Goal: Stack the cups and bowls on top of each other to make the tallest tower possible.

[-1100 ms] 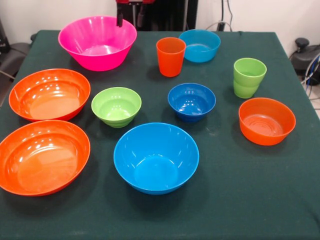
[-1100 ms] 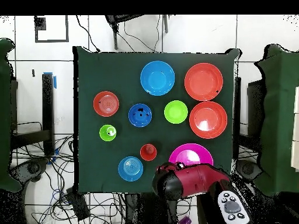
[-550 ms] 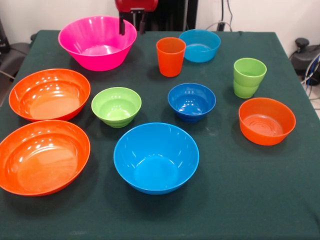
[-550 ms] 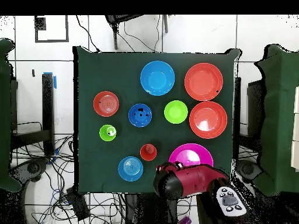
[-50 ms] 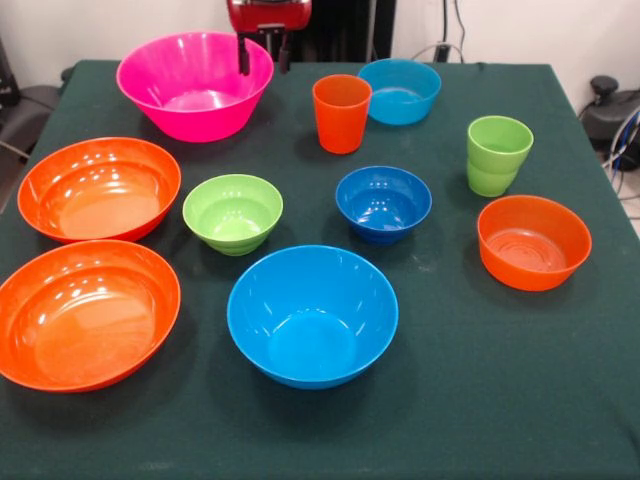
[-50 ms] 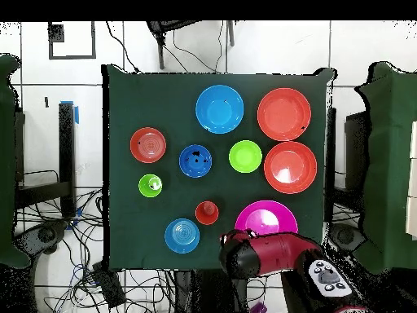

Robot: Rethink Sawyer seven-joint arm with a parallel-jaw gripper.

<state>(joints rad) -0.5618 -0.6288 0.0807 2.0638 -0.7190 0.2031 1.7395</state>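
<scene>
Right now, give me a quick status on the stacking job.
Gripper open, empty, at pink bowl's far rim. Green cup alone; no tower. Nothing blocking.

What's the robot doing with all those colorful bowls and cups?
Nothing is stacked into a tower yet. The bowls sit apart on the green table, and the lime green cup stands alone. The robot's gripper hangs open at the table's far edge, by the rim of the big pink bowl, holding nothing. The orange cup stands alone nearby.
</scene>
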